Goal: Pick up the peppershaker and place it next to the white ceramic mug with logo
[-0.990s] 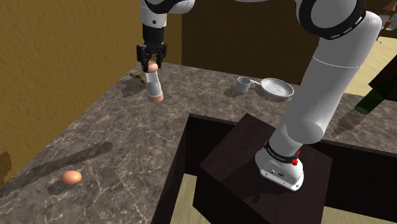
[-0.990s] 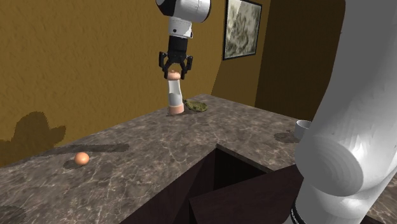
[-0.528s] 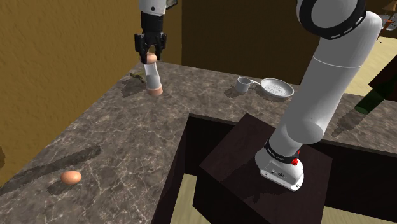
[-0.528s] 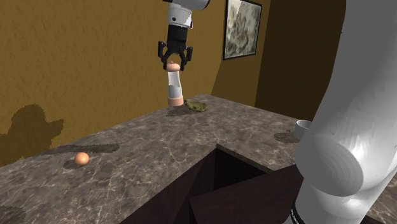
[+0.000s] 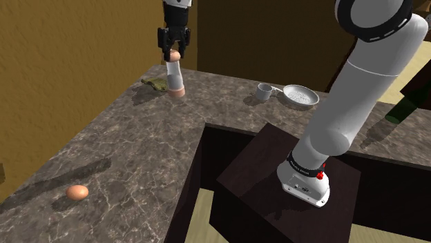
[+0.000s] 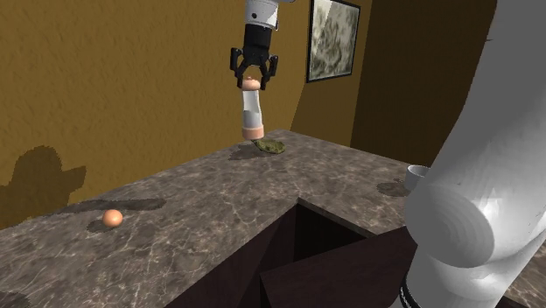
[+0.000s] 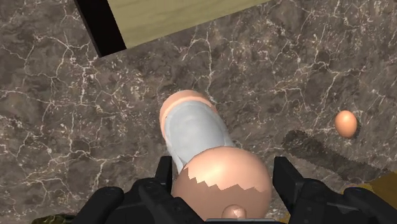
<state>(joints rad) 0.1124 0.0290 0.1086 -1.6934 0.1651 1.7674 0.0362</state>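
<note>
In the shoulder view, peppershaker [image 5: 176, 77] above counter [image 5: 138, 145], mug [image 5: 264, 91] right of it, egg [image 5: 77, 192] nearest

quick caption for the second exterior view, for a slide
Black claw holds the pepper shaker upright in the air above the veined counter.

A brown egg [image 5: 77, 192] lay on the dark marbled table [image 5: 138, 141], well apart from an olive-green lump [image 5: 153, 84] and a perforated metal bowl [image 5: 300, 95]; a framed picture [image 6: 332, 39] hung on the wall.
</note>
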